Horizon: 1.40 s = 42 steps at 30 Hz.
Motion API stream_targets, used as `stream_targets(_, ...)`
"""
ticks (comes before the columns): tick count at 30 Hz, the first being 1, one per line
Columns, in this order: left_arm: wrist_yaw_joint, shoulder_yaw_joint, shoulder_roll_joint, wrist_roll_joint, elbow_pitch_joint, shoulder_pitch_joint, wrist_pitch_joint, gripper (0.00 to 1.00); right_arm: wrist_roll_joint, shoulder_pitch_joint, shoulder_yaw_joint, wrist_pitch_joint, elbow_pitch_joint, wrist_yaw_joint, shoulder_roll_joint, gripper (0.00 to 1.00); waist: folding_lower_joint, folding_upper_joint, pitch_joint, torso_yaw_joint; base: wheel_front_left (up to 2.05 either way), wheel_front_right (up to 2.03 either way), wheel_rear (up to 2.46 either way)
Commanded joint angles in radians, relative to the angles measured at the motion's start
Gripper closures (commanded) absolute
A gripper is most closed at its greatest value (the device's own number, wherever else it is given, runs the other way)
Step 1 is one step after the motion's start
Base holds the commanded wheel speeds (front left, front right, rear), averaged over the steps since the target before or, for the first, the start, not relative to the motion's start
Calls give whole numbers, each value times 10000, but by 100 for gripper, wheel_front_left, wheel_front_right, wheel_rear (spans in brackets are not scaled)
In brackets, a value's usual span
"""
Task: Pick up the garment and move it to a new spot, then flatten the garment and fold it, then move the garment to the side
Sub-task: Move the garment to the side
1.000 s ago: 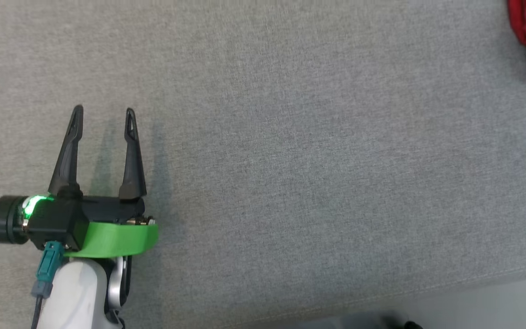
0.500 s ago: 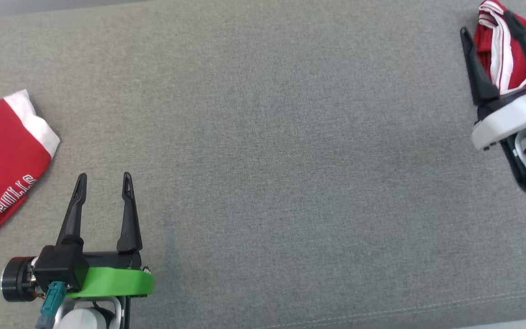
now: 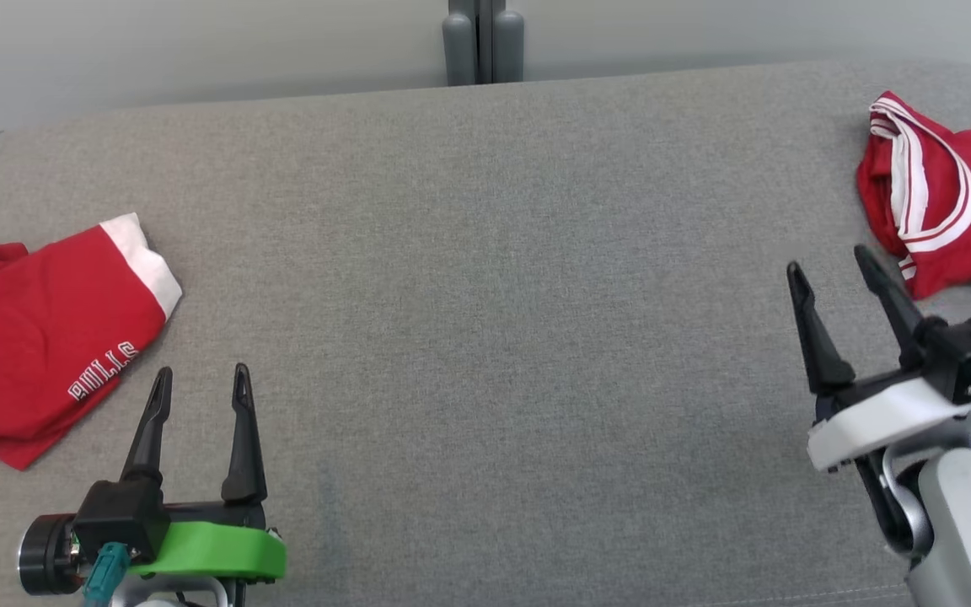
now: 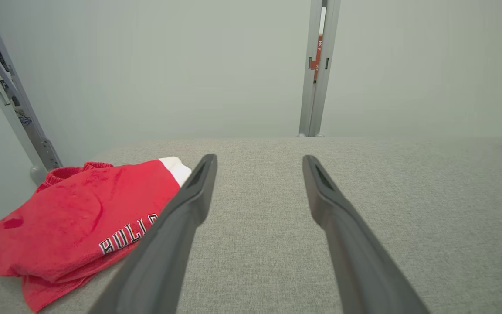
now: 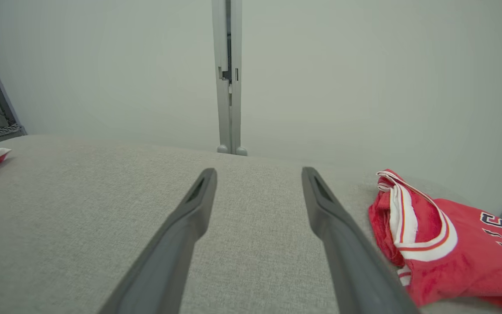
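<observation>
A folded red garment with a white cuff and white lettering [image 3: 39, 337] [image 4: 81, 218] lies at the far left of the grey surface. A second, crumpled red garment with white stripes [image 3: 945, 202] [image 5: 442, 244] lies at the far right. My left gripper [image 3: 199, 384] [image 4: 259, 161] is open near the front left, just right of the folded garment and apart from it. My right gripper [image 3: 827, 265] [image 5: 257, 174] is open at the front right, its fingertips just short of the striped garment. Nothing sits between either pair of fingers.
The grey fabric surface [image 3: 485, 295] spans the whole width, with rounded far corners. Behind it stands a pale wall with a grey vertical post [image 3: 477, 38] [image 5: 229, 87]. A metal rack [image 4: 11, 109] stands beyond the left end.
The head camera has tilted up, bringing the far edge, the wall and both garments into sight. The right gripper has pulled back to the front right, away from the striped garment.
</observation>
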<state>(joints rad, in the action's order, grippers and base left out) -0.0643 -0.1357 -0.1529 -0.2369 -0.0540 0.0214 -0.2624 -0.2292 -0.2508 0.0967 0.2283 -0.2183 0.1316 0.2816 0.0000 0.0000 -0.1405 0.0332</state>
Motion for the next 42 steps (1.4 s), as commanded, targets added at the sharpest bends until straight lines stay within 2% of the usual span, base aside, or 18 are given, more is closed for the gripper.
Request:
stream_targets(1,43,32,-21,-69,-45,-187,-26,0,87,377,-144,-49,199,-19,-167,0,0,0,336,101,0,0,0)
stream_targets(11,166,64,-39,-174,-290,-527,-28,0,433,2549,-716,-283,1499,-19,-1512,0,0,0,988,212,0,0,0)
stream_targets(17,187,75,-44,-189,-353,-671,-29,0,623,3161,-748,-400,1978,-19,-1956,0,0,0,1212,302,0,0,0)
stream_targets(24,254,2,-42,-251,-491,-725,-29,0,561,3560,-893,-367,2125,-18,-2225,0,0,0,1400,469,0,0,0)
stream_targets(42,252,54,-74,-334,-603,-682,-30,0,390,3671,-879,-282,1947,-18,-2306,0,0,0,1465,497,0,0,0)
